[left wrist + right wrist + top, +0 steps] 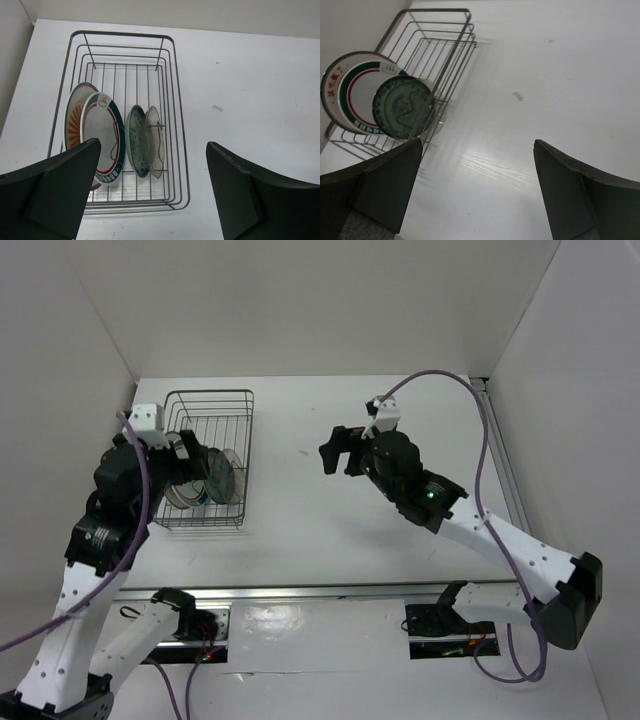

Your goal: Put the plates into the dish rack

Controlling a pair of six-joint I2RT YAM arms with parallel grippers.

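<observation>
The dark wire dish rack (172, 115) stands at the table's left and also shows in the top view (210, 405) and the right wrist view (451, 50). Four plates stand upright in its near end: the orange sunburst plate (72, 125), the white ringed plate (102, 132), the smaller teal plate (135, 140) and a clear glass plate. The white plate (347, 92) and teal plate (402, 107) also show in the right wrist view. My left gripper (152, 185) is open and empty above the rack's near end (205, 462). My right gripper (477, 190) (340, 452) is open and empty over bare table, right of the rack.
White walls close the table at the left, back and right. A small mark (217, 108) lies on the table right of the rack. The rack's far end (125, 75) holds no plates.
</observation>
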